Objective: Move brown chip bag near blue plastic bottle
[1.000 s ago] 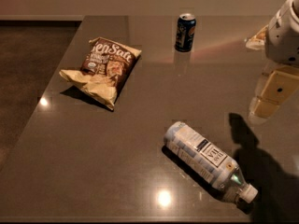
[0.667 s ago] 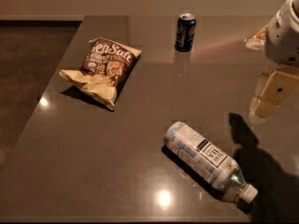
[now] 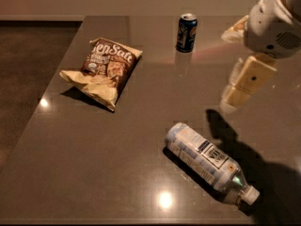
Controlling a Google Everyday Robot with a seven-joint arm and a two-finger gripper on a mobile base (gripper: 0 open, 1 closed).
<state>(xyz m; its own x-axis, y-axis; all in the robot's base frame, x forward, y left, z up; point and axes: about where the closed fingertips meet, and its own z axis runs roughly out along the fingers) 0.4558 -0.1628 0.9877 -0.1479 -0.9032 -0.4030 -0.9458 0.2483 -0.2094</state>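
The brown chip bag (image 3: 104, 69) lies flat on the dark table (image 3: 94, 164) at the back left, its dark top with white lettering facing up. The blue plastic bottle (image 3: 207, 163) lies on its side at the front right, with its white cap pointing to the front right. My gripper (image 3: 230, 100) hangs above the table at the right, pointing down. It is above and to the right of the bottle and far from the bag, and it holds nothing.
A small dark blue can (image 3: 186, 33) stands upright at the back of the table, between the bag and my arm. The table's left edge runs beside a darker floor (image 3: 28, 55). My arm's shadow falls on the table near the bottle.
My gripper has moved a little to the left, towards the middle of the table. The bag, the bottle and the can have not moved.
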